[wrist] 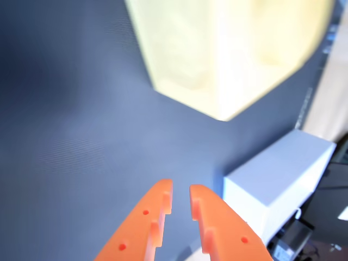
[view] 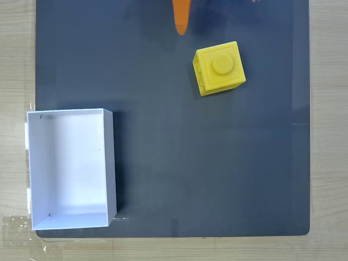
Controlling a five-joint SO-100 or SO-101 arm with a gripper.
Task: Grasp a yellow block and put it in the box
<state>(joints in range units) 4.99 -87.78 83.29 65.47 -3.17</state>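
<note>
Stud up, yellow block (view: 219, 68) sits slightly rotated on mat (view: 190, 163).

Bright even light, soft shadows, wrist view blurred, yellow block (wrist: 228, 54) washed out

yellow block (view: 219, 68) upper right on dark mat (view: 206, 163), white box (view: 70, 167) lower left

In the fixed view the block (view: 219, 68) sits on the mat (view: 206, 163) at the far right, well apart from the box (view: 71, 168), which lies at the mat's near left corner. 1 fingertip of the gripper (view: 181, 19) reaches in from the far edge, just left of the block and not touching it. In the wrist view the gripper (wrist: 180, 194) comes in from the near edge with the block (wrist: 228, 49) far beyond it and the box (wrist: 277, 182) to its right.
</note>
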